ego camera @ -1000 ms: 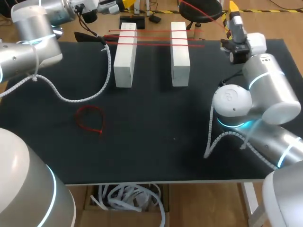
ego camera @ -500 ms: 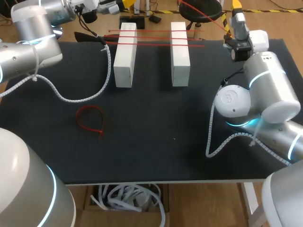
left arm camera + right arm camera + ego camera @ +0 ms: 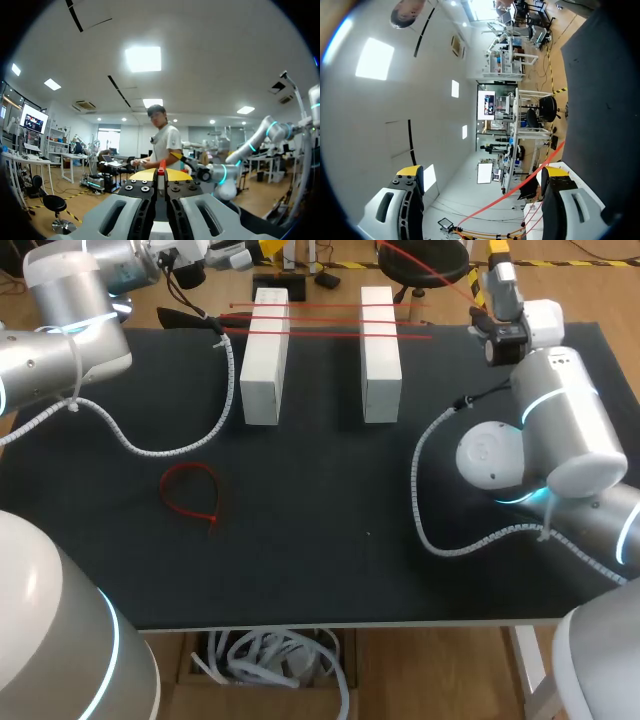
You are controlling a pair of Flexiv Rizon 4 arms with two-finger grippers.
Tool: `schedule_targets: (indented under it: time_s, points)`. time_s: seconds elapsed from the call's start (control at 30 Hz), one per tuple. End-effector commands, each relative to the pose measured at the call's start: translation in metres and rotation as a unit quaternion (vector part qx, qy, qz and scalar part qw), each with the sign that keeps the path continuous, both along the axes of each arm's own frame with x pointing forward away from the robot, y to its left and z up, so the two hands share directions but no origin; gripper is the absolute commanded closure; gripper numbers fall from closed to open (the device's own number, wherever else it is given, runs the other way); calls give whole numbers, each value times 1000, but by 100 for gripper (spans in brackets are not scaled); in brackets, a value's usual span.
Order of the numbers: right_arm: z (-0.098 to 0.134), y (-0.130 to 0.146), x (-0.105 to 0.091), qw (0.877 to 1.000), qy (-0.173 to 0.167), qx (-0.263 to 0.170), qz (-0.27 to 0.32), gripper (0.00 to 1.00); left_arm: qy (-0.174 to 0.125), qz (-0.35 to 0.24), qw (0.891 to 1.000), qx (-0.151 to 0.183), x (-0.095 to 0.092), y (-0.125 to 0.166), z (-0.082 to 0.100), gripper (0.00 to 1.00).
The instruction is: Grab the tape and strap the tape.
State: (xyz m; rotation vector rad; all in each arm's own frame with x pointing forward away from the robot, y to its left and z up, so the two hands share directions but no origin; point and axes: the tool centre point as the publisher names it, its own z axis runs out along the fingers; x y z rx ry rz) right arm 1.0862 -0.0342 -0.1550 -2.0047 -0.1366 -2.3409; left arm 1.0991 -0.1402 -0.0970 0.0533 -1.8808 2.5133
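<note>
Grab step judged unfinished: a looped tape (image 3: 188,469) lies before the blocks (image 3: 264,360), tapes (image 3: 320,335) rest across them, beyond them the left claw (image 3: 161,174) pinches a red tape end (image 3: 161,167), the right claw (image 3: 481,172) gapes around a loose tape (image 3: 530,177) and must next close

A black-topped table (image 3: 330,560) fills the head view, with pale wooden floor (image 3: 440,670) showing past its edges at 6 and 12 o'clock.
</note>
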Motion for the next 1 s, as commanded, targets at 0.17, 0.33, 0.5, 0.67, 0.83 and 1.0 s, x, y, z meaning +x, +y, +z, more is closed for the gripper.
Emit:
schedule_targets:
  time_s: [0.17,0.33,0.5,0.67,0.83,1.0]
  points:
    - [2,0,0,1000,0,-4,-3,25,0,-2,1000,0,1,0,0,100]
    - [0,-2,-2,1000,4,-7,-5,34,0,-2,1000,0,1,0,0,100]
    - [-3,-3,-4,1000,8,-10,-3,45,0,-2,1000,0,1,0,0,100]
    - [-8,-7,-6,1000,15,-14,-6,63,0,-2,1000,0,1,0,0,100]
    - [-9,-9,-8,1000,16,-16,-7,67,0,-2,1000,0,1,0,0,100]
    - [-9,-11,-9,1000,17,-18,-10,73,0,-2,1000,0,1,0,0,100]
